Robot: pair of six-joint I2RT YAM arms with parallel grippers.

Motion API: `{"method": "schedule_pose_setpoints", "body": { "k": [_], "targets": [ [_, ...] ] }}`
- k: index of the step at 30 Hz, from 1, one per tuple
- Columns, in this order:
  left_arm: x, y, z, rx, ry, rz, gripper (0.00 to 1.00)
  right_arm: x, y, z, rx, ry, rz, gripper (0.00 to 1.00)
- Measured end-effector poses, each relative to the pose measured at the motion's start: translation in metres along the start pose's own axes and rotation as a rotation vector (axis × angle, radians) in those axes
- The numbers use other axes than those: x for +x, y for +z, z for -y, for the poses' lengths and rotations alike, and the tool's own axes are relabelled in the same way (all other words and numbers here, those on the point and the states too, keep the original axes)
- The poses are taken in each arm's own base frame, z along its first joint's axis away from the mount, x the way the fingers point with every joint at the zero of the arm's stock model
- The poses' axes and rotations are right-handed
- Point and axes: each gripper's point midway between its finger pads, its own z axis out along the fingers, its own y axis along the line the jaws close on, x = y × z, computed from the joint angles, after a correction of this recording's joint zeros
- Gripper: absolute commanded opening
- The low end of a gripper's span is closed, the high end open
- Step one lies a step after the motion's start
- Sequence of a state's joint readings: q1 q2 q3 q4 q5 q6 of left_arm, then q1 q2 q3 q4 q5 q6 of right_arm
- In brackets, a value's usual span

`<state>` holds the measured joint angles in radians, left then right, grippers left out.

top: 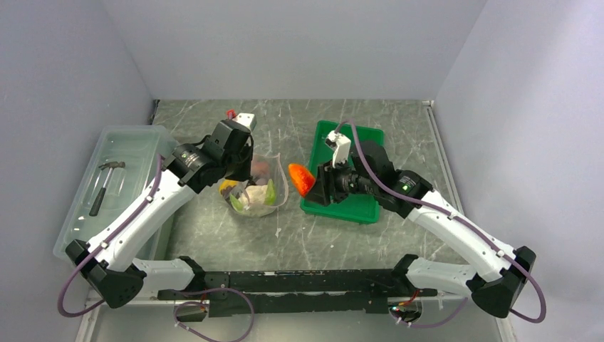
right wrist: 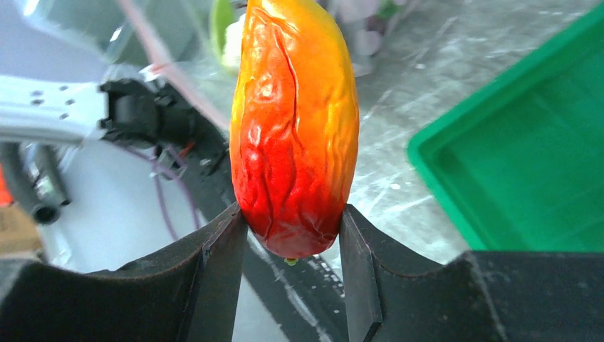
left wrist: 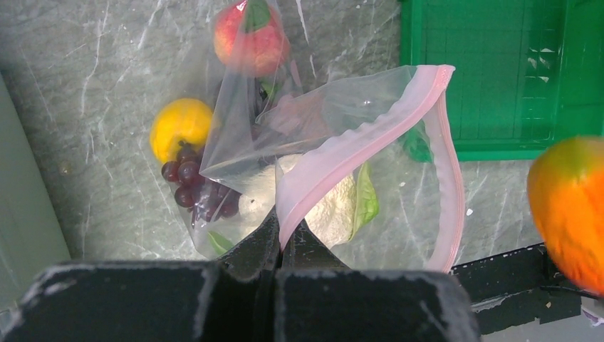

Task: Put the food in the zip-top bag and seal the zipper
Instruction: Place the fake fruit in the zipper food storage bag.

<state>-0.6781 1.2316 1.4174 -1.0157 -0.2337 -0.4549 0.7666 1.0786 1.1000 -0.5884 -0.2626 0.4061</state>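
The left hand (left wrist: 281,235) is clenched on the pink zipper strip (left wrist: 356,139) of the clear bag (left wrist: 320,107), holding the mouth raised and open above the counter (left wrist: 92,78). A leafy vegetable (left wrist: 331,210) and a grape bunch (left wrist: 192,182) show through the plastic just beyond its fingertips. The right hand (right wrist: 292,228) grasps an orange-red fruit (right wrist: 295,121) by its red end. The fruit is held clear of the counter, just beside the bag mouth, on the side of the green tray (top: 356,210).

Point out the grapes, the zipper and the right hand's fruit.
Grapes (left wrist: 186,174): left wrist view, cluster's middle.
Zipper (left wrist: 342,146): left wrist view, near strip's middle.
Orange-red fruit (right wrist: 295,121): right wrist view, its belly.
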Motion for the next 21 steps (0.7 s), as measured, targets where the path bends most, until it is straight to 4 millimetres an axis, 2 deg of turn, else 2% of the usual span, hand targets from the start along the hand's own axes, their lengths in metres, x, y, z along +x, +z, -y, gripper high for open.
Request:
{"method": "schedule_pose_setpoints", "body": {
  "k": [5, 9, 14, 21],
  "targets": [
    [0.000, 0.002, 0.001, -0.001, -0.009, -0.004, 0.00, 0.002, -0.004, -0.037, -0.139, 0.022, -0.042, 0.22],
    [0.000, 0.002, 0.001, -0.001, -0.015, -0.005, 0.00, -0.006, 0.003, -0.058, -0.209, 0.074, -0.079, 0.22],
    [0.000, 0.002, 0.002, -0.002, -0.033, -0.006, 0.00, -0.014, 0.023, -0.064, -0.216, 0.152, -0.114, 0.22],
    [0.000, 0.002, 0.003, -0.001, -0.063, -0.004, 0.00, -0.019, 0.044, -0.062, -0.177, 0.259, -0.140, 0.23]
  ]
}}
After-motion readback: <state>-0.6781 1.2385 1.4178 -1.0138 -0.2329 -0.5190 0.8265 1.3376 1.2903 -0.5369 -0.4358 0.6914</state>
